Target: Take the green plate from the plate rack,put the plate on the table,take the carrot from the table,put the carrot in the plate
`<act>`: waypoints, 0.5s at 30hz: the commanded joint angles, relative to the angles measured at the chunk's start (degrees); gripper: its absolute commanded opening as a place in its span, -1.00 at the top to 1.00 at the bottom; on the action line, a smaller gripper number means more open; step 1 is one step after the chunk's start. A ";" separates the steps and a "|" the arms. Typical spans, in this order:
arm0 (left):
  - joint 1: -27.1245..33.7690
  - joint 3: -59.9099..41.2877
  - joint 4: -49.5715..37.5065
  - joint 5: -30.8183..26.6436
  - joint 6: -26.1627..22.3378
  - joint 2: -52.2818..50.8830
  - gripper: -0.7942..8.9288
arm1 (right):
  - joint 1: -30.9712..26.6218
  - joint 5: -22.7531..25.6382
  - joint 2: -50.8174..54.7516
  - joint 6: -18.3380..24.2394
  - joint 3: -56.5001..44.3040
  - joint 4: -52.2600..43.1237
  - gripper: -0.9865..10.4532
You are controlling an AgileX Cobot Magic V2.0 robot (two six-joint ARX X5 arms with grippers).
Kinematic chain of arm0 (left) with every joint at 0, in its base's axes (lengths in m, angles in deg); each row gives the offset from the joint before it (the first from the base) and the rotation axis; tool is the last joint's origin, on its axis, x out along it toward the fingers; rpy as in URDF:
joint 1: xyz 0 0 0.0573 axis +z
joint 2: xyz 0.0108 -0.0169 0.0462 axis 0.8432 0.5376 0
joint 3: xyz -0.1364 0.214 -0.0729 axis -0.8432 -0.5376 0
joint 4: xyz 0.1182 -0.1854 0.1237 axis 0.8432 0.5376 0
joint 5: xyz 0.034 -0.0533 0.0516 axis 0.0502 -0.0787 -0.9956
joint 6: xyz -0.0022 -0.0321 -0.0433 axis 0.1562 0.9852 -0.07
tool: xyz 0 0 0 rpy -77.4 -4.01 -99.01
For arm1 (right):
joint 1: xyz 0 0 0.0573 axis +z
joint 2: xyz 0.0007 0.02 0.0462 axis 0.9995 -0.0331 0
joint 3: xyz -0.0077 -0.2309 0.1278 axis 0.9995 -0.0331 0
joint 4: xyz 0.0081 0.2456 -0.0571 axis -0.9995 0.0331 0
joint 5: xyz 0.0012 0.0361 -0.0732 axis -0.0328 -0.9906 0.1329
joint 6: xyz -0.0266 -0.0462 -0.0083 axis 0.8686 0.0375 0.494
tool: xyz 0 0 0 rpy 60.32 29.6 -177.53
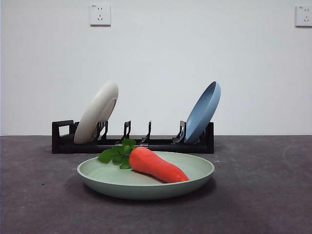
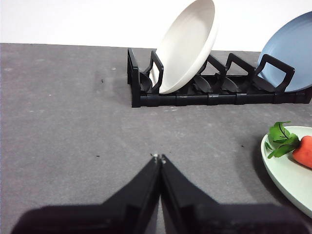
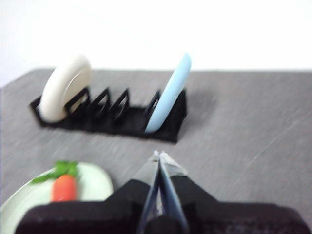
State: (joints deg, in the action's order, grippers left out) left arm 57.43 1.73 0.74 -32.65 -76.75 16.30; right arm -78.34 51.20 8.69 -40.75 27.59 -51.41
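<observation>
Carrot [image 1: 157, 165] is lying inside the green plate [image 1: 145, 181], leaves toward the plate rack [image 1: 132, 141]; plate is sitting flat on the table [image 1: 39, 195], just in front of the rack. Cream plate [image 1: 96, 113] and blue plate [image 1: 203, 112] are leaning in the rack's end slots. Left gripper [image 2: 158, 158] is hovering over bare table, jaws pressed together, holding nothing. Right gripper [image 3: 159, 156] is likewise closed and empty, beside the plate.
</observation>
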 commanded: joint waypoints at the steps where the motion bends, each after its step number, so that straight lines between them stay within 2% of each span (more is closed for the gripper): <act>1: 0.15 -0.63 0.24 0.39 0.52 -0.15 0.84 | -1.55 0.07 4.72 0.42 -8.81 -5.70 0.82; 7: 0.15 -0.63 0.24 0.39 0.55 -0.15 0.84 | -2.58 0.28 13.51 0.39 -21.33 -10.43 0.82; 15: 0.15 -0.63 0.24 0.39 0.52 -0.15 0.84 | -2.58 0.20 19.58 -1.36 -28.55 -9.92 0.82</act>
State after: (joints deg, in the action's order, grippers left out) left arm 57.43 1.73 0.74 -32.65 -76.40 16.30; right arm -80.90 51.28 27.80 -41.24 -0.21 -60.72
